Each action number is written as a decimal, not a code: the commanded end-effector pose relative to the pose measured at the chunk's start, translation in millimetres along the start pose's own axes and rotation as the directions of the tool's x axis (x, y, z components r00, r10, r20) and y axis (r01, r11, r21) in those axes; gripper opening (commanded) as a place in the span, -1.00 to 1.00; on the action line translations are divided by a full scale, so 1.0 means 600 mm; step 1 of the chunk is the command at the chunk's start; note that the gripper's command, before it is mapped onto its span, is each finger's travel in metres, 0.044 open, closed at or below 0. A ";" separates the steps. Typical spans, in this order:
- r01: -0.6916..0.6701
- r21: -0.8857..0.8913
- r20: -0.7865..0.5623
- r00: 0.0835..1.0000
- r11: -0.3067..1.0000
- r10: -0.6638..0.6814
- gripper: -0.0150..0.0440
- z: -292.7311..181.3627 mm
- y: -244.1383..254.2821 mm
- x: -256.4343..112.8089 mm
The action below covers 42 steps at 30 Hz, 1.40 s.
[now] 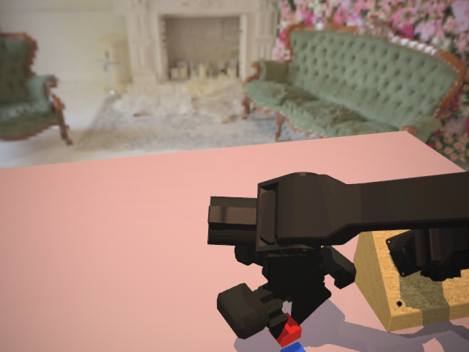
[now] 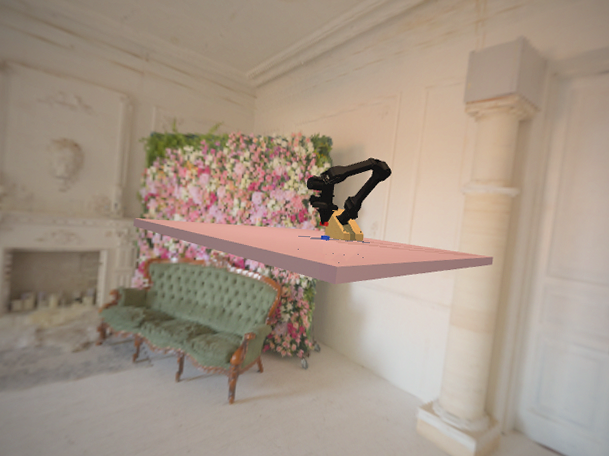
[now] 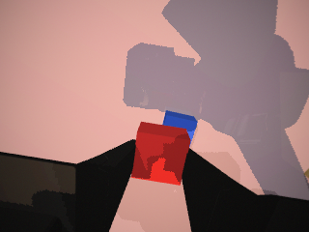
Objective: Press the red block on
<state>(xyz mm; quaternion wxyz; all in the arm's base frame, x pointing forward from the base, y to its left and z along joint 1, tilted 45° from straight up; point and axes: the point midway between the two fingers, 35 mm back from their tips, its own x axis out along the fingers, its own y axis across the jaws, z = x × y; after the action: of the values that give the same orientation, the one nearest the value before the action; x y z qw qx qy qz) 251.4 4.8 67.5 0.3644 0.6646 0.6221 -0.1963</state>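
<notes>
Black, angular and two-fingered, the gripper (image 1: 282, 322) (image 2: 325, 222) (image 3: 159, 150) is closed on the small red rectangular block (image 1: 289, 331) (image 2: 324, 224) (image 3: 160, 155), one dark fingertip pressed to each side of it. The fingers point downward, and the red block hangs in the air above the pink slab-like tabletop (image 1: 113, 246) (image 2: 242, 238) (image 3: 58, 72). The small blue rectangular block (image 1: 293, 347) (image 2: 325, 238) (image 3: 181, 121) rests on the tabletop below, apart from the red one. From the wrist, the red block covers part of the blue block, whose far end shows past the red block's upper right edge. From the top, the blue block is cut off by the lower border, just beside the red block in the picture. The two are not joined. How exactly they line up is hard to judge, as the exterior view shows them very small. The black jointed arm (image 1: 401, 200) (image 2: 353, 170) bends over from the wedge-shaped, wood-grained tan base (image 1: 373, 280) (image 2: 335, 229), which stands on the tabletop near the blue block, and the arm's grey shadow (image 1: 363, 335) (image 3: 237, 72) falls around the blue block
</notes>
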 end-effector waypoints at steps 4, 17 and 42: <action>-0.004 0.065 -0.002 1.000 0.998 0.004 -0.49 -0.011 -0.030 0.014; -0.004 0.064 -0.003 1.000 0.998 0.005 -0.49 -0.012 -0.031 0.061; -0.004 0.065 -0.004 1.000 0.998 0.005 -0.49 -0.013 -0.033 0.081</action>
<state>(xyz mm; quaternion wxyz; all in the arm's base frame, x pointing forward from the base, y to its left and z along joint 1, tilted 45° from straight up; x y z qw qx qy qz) 238.0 41.6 33.8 0.3452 0.6766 0.6139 -0.2147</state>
